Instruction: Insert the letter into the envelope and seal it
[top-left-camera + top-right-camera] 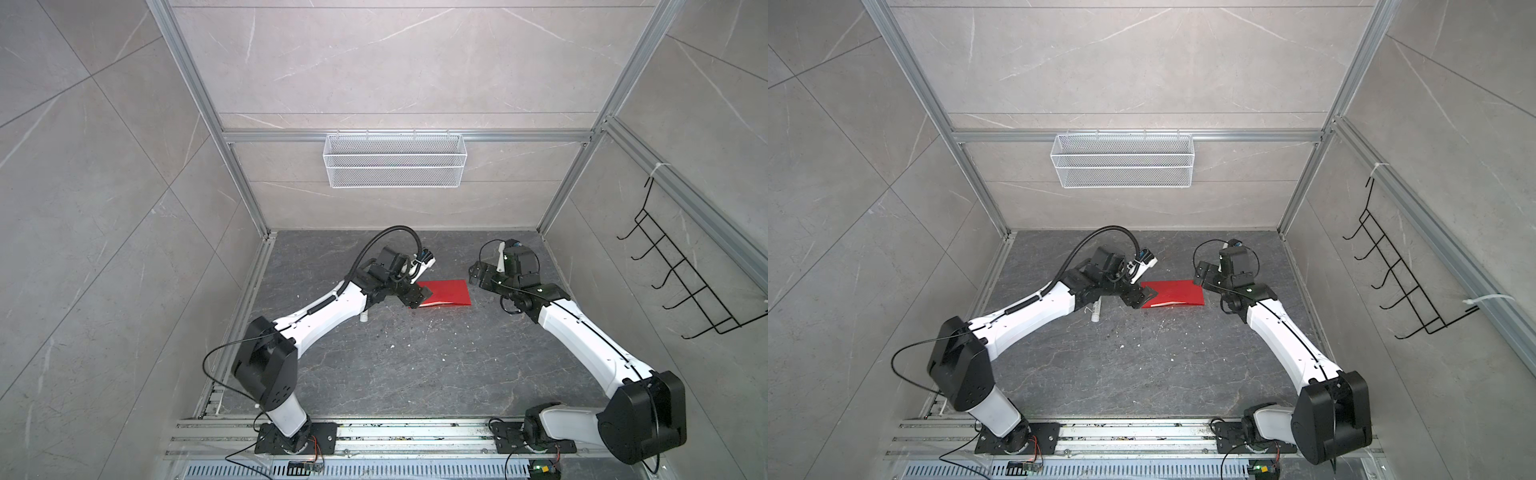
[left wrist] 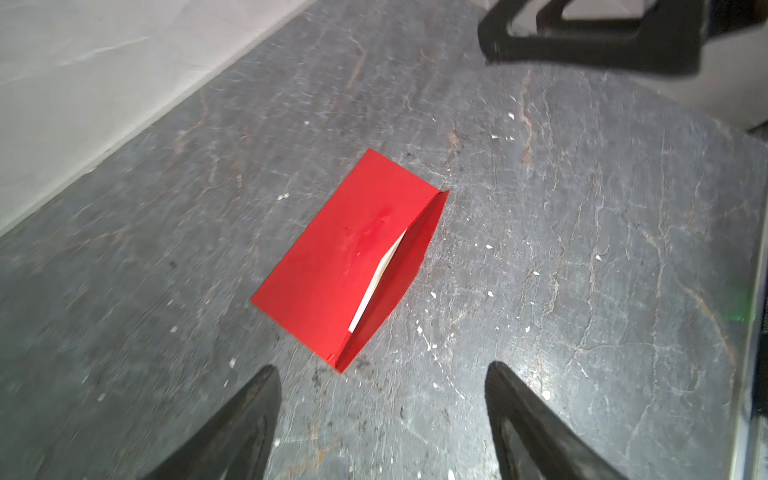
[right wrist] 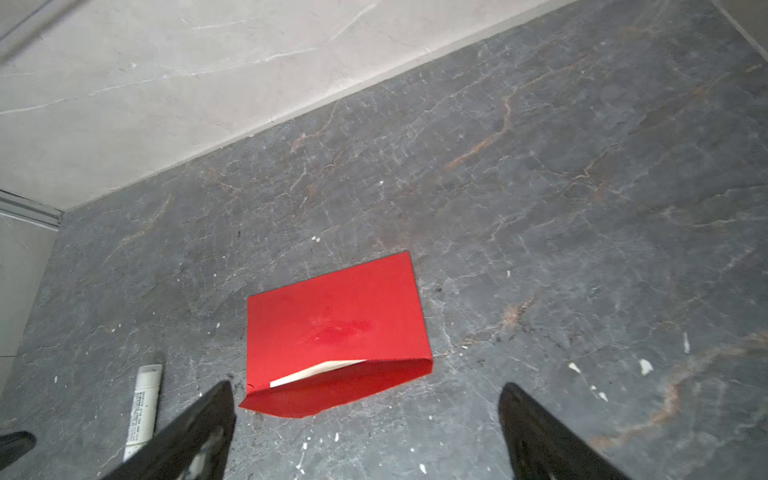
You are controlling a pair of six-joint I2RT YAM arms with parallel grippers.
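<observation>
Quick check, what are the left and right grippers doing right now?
Left gripper: open, holding nothing.
Right gripper: open, holding nothing.

A: Item one, envelope (image 3: 332, 316)?
B: Plain bright red, with a darker red smudge mid-face. The letter (image 3: 320, 368) edge is cream-white.
A: And the desk (image 3: 540, 187)?
B: Dark grey marble, pale and rust veins, white flecks.
A: The glue stick (image 3: 143, 409)?
B: White, with grey print.

Open tabletop (image 3: 540, 187) rings the envelope (image 3: 332, 324); glue stick (image 3: 143, 409) lies nearby
</observation>
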